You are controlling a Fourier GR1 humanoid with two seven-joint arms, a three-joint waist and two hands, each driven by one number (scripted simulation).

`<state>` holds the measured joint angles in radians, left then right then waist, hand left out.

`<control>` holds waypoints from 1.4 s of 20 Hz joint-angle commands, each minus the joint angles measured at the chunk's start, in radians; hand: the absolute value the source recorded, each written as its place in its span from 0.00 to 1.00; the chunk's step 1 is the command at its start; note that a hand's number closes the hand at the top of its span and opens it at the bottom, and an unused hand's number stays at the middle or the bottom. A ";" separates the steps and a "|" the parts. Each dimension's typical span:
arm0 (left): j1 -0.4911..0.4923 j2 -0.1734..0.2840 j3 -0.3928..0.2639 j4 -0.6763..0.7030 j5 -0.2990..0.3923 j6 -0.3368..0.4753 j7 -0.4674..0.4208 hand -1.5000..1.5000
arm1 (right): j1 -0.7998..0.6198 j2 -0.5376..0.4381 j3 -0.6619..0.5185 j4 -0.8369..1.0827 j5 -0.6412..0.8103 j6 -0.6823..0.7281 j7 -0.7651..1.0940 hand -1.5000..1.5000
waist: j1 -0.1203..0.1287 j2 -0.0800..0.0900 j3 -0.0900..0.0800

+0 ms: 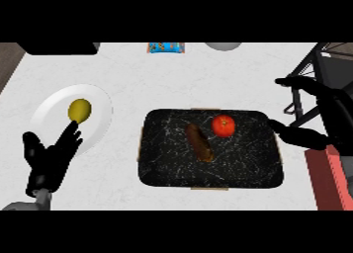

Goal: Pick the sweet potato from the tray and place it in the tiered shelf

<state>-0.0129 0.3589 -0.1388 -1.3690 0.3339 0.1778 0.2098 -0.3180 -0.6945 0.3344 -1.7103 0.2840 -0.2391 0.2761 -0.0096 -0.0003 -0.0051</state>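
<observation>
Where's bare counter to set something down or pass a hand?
Free: the counter strip between the white plate and the black tray, and the wide band above the tray up to the blue packet. Crowded: the tray's right side, where the right hand and the tiered shelf close in; the left hand overlaps the plate's lower edge.

You are looking at the left hand [49, 157] resting open at eight o'clock, fingers straight and pointing toward one o'clock. The right hand [326, 121] is sitting at three o'clock, open, thumb and fingers spread apart and holding nothing.
</observation>
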 commanded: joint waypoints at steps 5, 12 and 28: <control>0.000 -0.002 0.029 0.064 0.020 -0.062 -0.004 0.50 | -0.042 -0.027 0.124 -0.250 0.005 0.270 0.272 0.00 | 0.007 -0.003 0.003; -0.071 -0.022 0.033 0.080 -0.003 -0.044 0.025 0.50 | -0.178 0.130 0.327 -0.371 0.106 0.426 0.690 0.00 | 0.012 -0.003 0.003; -0.111 -0.041 0.040 0.065 -0.030 -0.022 0.073 0.50 | -0.385 0.620 0.472 0.202 0.483 0.458 0.978 0.00 | 0.019 0.000 0.005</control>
<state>-0.0935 0.3172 -0.1063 -1.2923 0.3104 0.1362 0.2445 -0.6827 -0.1735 0.7949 -1.6271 0.7184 0.1819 1.1092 0.0100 -0.0004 -0.0014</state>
